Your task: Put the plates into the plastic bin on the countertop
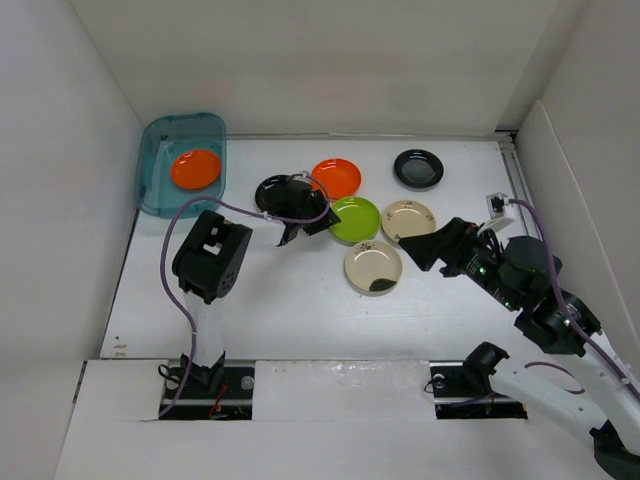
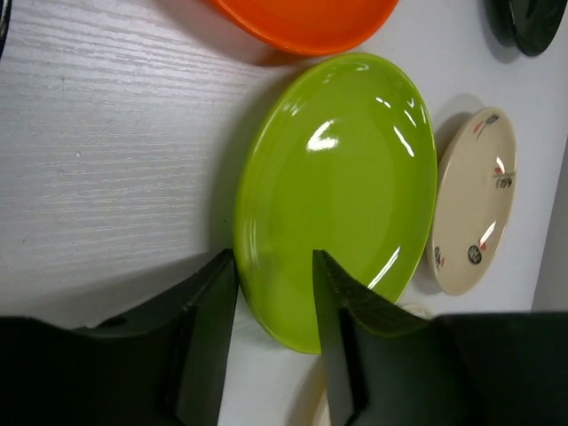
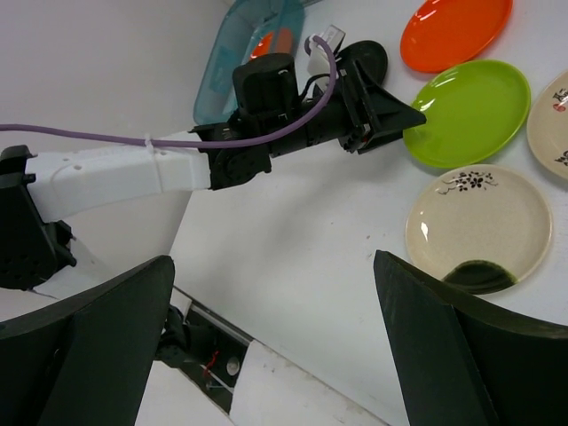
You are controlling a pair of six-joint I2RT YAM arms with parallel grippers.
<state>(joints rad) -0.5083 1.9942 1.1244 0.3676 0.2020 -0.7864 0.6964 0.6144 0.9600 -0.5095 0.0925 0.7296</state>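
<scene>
The left hand sits half-closed astride the rim of the lime green round plate, one finger outside it on the white table and one over its well. That is probably because a shallow dish lying flat offers only its edge, and I cannot tell whether the fingers are pinching it yet. An orange round plate touches the green plate's far side. The translucent teal plastic bin, well off to the green plate's far left, holds another orange plate. On the green plate's right, the right hand hovers wide open and empty, likely staying clear.
</scene>
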